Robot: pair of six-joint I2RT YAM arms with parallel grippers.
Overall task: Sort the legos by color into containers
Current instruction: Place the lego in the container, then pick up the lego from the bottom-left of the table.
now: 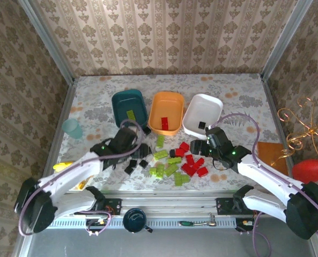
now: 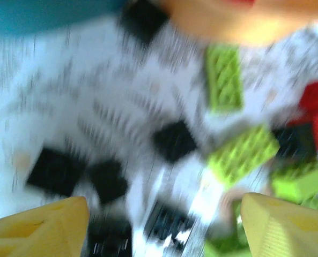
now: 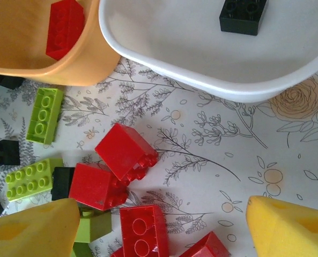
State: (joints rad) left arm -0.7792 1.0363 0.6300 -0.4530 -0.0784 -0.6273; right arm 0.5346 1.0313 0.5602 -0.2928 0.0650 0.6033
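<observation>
Hovering spread and empty, my right pincer point(image 3: 160, 217) is over the red legos point(image 3: 126, 151) at lower centre of the frame, on the table point(image 3: 212, 155). They look light, stiff, smooth; I would pinch one across its flat sides, not the studs.

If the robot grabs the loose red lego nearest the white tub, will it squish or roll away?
Probably no squishing: the red lego looks like hard, glossy plastic, so it could slip between the fingers. It's boxy, so it likely won't roll, but it seems tipped on its side against its red neighbour, so a nudge might flop it over.
</observation>
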